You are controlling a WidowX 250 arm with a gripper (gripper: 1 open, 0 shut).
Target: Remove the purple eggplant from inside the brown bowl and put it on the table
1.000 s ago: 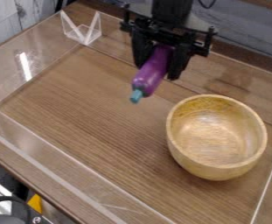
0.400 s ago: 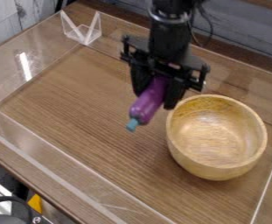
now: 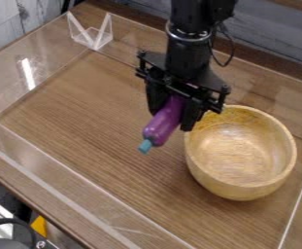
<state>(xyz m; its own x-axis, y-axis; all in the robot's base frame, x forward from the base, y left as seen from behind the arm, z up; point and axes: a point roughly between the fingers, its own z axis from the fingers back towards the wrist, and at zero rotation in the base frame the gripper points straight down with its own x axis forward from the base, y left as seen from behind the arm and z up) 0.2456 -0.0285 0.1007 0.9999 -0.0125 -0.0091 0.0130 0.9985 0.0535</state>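
One purple eggplant (image 3: 164,123) is seen, pinched at its upper end between the jaws of the single black gripper (image 3: 180,102) and hung tilted, teal stem cap lowest. It is apparently held just clear of the table (image 3: 76,117), though contact cannot be ruled out. One brown bowl (image 3: 240,153) is placed just beside it, hollow bare.
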